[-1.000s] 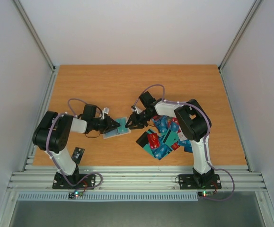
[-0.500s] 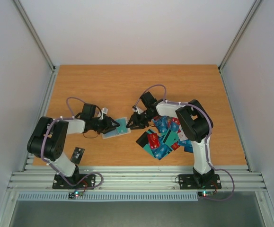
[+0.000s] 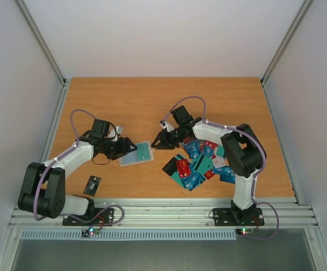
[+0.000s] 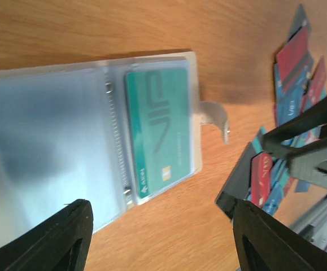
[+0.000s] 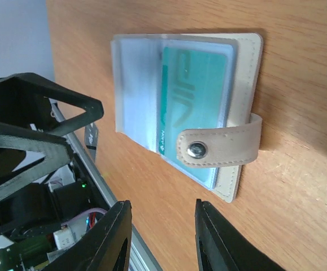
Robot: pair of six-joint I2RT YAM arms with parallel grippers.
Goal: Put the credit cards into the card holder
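The cream-beige rectangular card holder point(image 3: 135, 156) point(image 4: 50, 141) point(image 5: 239, 169) lies open and flat on the orange-brown wooden counter point(image 3: 152, 101), between the two arms. One teal plastic card printed "VIP" point(image 3: 144, 151) point(image 4: 157, 132) point(image 5: 194, 90) sits in its greyish clear sleeve. The other sleeves look empty, though their far ends are cut off in the left wrist view. A cream strap with a round metal snap point(image 5: 219, 148) point(image 4: 214, 113) curls up from the holder's edge; whether it touches the card cannot be told. The loose credit cards point(image 3: 200, 166) point(image 4: 293, 84), teal, blue and red, lie overlapping in a heap under the right arm, too jumbled to count, some with "VIP" readable on them. A small black card lies alone near the left arm's base, its print too small to make out. The left hand point(image 3: 128, 148) point(image 4: 163, 243) stands wide open just beside the holder, gripping nothing. The right hand point(image 3: 158, 142) point(image 5: 160, 237) hangs near the strap side, fingers parted a little, bare counter between them.
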